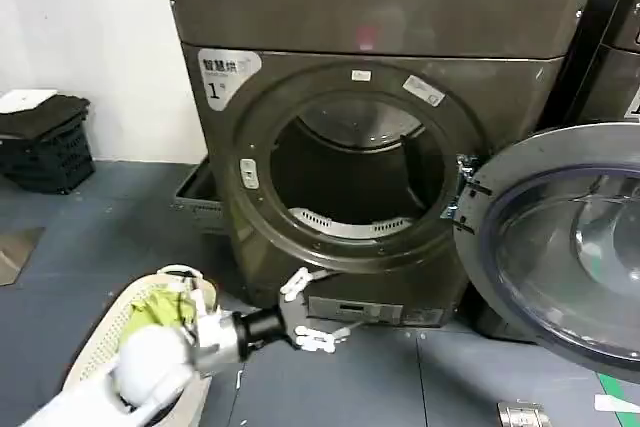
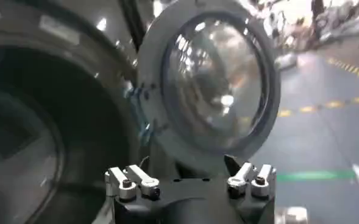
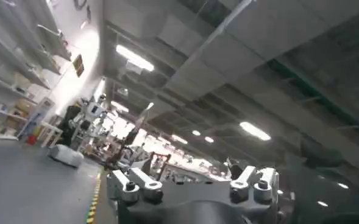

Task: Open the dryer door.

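I had the left gripper [image 1: 312, 312] low in front of the dryer [image 1: 380, 7], just under the bottom edge of the drum opening [image 1: 355, 172], its fingers spread and holding nothing. The dryer door [image 1: 570, 247] stood swung wide on its hinge [image 1: 462, 192] at the right side of the machine's front, its glass facing out toward me, so I judged the opening itself done and the step in hand a clean withdrawal. To do that well I wanted to draw the arm straight back from the machine's front, keeping the fingers released and clear of the door's rim so nothing nudged it back toward the opening. The laundry basket [image 1: 100, 332] sat on the floor near my left arm, something to avoid on the way out. The right gripper [image 3: 191, 185] pointed up toward the ceiling, released and idle.
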You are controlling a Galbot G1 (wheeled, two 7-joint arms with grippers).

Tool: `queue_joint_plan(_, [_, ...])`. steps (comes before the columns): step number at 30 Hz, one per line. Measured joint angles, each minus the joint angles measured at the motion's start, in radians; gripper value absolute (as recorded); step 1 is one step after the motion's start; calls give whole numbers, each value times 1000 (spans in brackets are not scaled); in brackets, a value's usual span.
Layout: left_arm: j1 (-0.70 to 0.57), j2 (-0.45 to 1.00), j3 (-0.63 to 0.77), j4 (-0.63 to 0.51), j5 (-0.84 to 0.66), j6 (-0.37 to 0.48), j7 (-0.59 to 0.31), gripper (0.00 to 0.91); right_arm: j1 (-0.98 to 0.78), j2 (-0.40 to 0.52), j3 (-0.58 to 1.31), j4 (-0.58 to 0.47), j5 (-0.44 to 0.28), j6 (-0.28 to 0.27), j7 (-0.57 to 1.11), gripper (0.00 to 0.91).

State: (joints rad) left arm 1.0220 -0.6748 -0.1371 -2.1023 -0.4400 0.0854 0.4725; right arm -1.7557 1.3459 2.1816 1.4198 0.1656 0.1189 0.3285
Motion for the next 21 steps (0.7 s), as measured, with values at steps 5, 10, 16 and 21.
queue_joint_plan(5, [121,111,-134,-1,1,27,-8,907,13,-29,-16,-29,-15,19,-8,907])
queue_joint_plan(10, [237,220,-266,24,12,41,-25,907,28,-54,-34,-63,-29,35,-16,907])
queue_joint_plan(16, [285,337,-362,94,31,31,-31,907,44,-67,-58,-95,-44,50,-22,907])
queue_joint_plan(21, [288,422,-376,171,106,-34,-29,907,52,-76,-74,-116,-51,61,-29,907])
